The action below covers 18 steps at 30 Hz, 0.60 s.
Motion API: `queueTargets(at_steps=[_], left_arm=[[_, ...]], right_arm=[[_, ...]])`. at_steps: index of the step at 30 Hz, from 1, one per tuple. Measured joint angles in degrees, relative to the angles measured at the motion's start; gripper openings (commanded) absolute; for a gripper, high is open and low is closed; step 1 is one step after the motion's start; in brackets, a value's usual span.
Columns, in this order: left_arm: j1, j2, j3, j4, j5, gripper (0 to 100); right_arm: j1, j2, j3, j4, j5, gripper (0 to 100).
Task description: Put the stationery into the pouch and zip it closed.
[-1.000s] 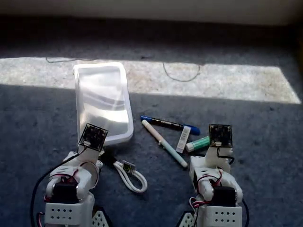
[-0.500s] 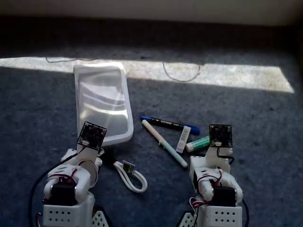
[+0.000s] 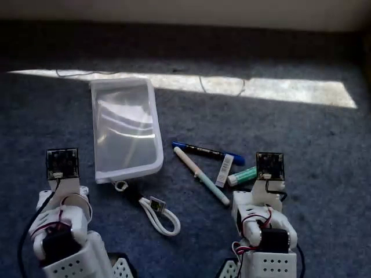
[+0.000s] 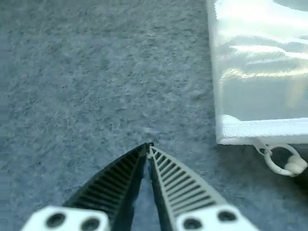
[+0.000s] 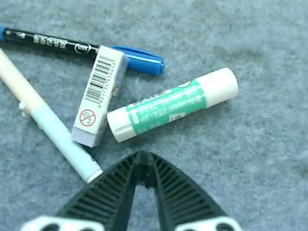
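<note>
Clear plastic pouch: flat on carpet, stationery outside it. Your left gripper: swung off the pouch's near corner to bare carpet beside it, closed, empty. Right gripper: closed, unmoved, near glue stick. Loading not begun.

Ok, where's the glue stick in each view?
High view: the glue stick lies right of centre, just right of the eraser.
Right wrist view: the glue stick lies just ahead of the right gripper, beside the eraser.
Left wrist view: this camera faces bare carpet beside the pouch corner instead.
Shared landmark: the eraser, next to one end of the glue stick in both the high and right wrist views.
</note>
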Motion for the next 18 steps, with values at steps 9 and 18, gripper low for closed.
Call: queueTargets(at_steps=[9,18], left_arm=[[-6.3,0.0,0.0,-0.6,4.0,1],[-6.2,0.0,0.0,-0.6,4.0,1]], right_arm=[[0.2,0.0,-2.1,0.0,0.0,0.5],[-0.4,-0.6,-18.7,5.5,-3.5,0.5]])
